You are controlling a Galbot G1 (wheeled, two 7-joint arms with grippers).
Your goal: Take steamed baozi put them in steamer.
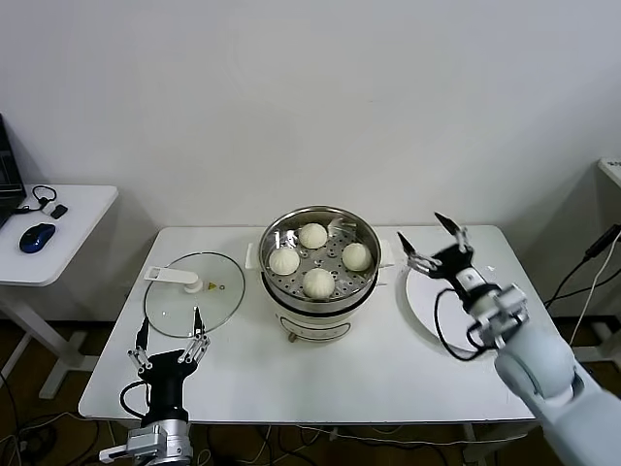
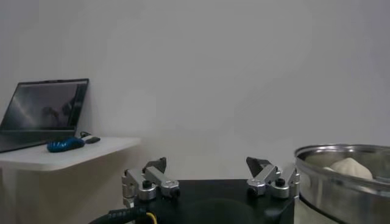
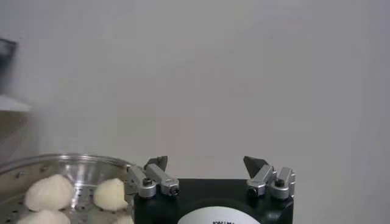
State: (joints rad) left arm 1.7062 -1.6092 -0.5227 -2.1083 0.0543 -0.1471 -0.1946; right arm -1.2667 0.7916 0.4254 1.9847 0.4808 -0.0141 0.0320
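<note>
Head view: the steamer stands mid-desk with all four baozi lying on its perforated tray, apart from one another. A glass lid lies flat on the desk to the steamer's left, and a white plate lies to its right. The right gripper hangs above the plate's far edge, just beside the steamer, fingers spread wide and grasping nothing. The left gripper is parked at the desk's near left edge, in front of the lid, fingers also spread and empty. A side desk at far left carries a blue mouse.

Left wrist view: the left gripper shows its fingers released, nothing between them. The steamer rim is off to one side with one bun showing above it. A laptop and the mouse sit on the side desk.

Right wrist view: the right gripper has its fingers released and empty. The steamer is near, with several baozi resting on its tray.
</note>
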